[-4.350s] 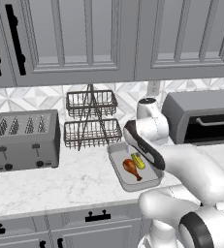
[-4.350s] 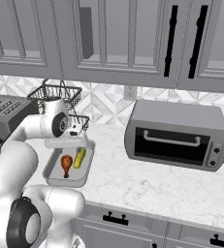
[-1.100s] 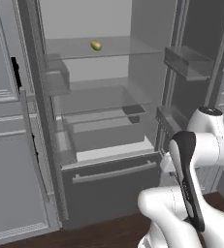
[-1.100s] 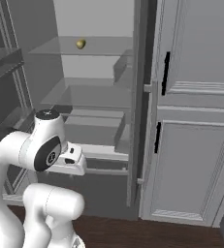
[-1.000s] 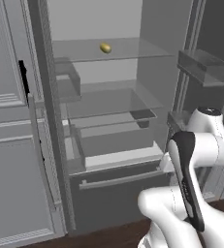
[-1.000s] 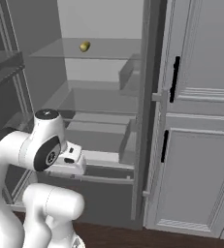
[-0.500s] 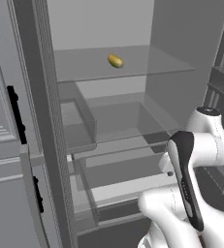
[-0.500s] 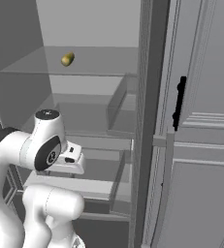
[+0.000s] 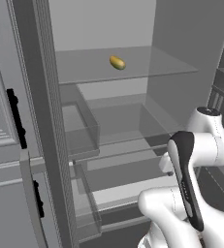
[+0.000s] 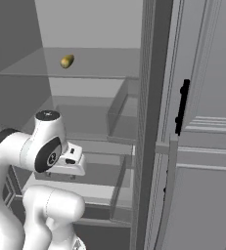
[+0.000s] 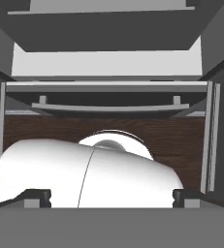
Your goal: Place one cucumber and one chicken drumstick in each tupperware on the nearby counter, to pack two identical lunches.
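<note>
The tall grey open refrigerator (image 9: 181, 58) takes up the scene ahead of the base, with a grey panelled cabinet door with a black handle (image 10: 183, 107) beside it. Inside, a clear glass upper shelf (image 9: 84, 68) spans the compartment. Below it sit a clear plastic bin (image 9: 79, 131) and a pale pull-out drawer with a long bar handle (image 11: 108, 107), above a dark wooden floor (image 11: 191, 140).

The white arm is folded up in front of the lower shelves. Its end effector (image 11: 111, 196) points down towards the drawer and floor, released, with its two dark tips spread wide and nothing between them.

The only food here is a small yellow-olive oval item (image 9: 117, 62) lying alone on the upper shelf, towards the back and well above the hand. It may be the cucumber; at this size I cannot tell.

If so, it should be light, firm and smooth-skinned, and likely to roll on glass. I would close across its short width at mid-length, jaws square to its long axis. A drumstick would be glossy and slippery, so the plump end is the safer hold than the thin bone end.
</note>
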